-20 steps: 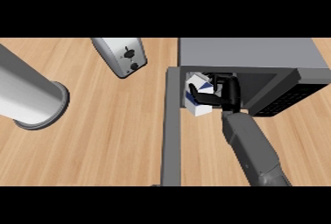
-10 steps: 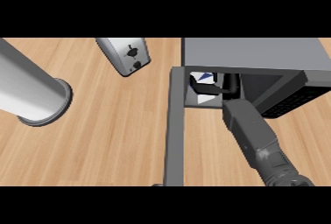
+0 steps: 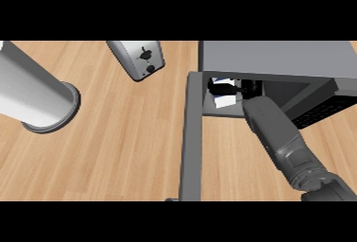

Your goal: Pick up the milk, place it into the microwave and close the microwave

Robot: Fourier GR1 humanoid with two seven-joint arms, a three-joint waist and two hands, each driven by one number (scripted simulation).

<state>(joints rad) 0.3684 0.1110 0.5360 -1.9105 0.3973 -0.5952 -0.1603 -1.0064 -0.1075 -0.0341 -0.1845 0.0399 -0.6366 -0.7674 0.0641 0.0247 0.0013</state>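
The grey microwave [image 3: 279, 56] stands at the upper right with its door [image 3: 192, 142] swung open toward me. The milk carton [image 3: 224, 100], white with blue print, is inside the cavity near its left wall and mostly hidden. My right hand [image 3: 233, 88] reaches into the opening, black fingers curled round the carton's top. The grey right forearm [image 3: 275, 130] comes in from the lower right. I cannot tell whether the carton rests on the cavity floor. My left hand does not show.
A silver toaster [image 3: 140, 59] sits at the top centre, left of the microwave. A tall grey cylinder [image 3: 31, 92] with a flared base stands at the left on the wooden counter [image 3: 118, 151]. The open door edge runs down the middle.
My right hand has carried the milk deeper into the microwave cavity, so less of the carton shows. The forearm has stretched further in.
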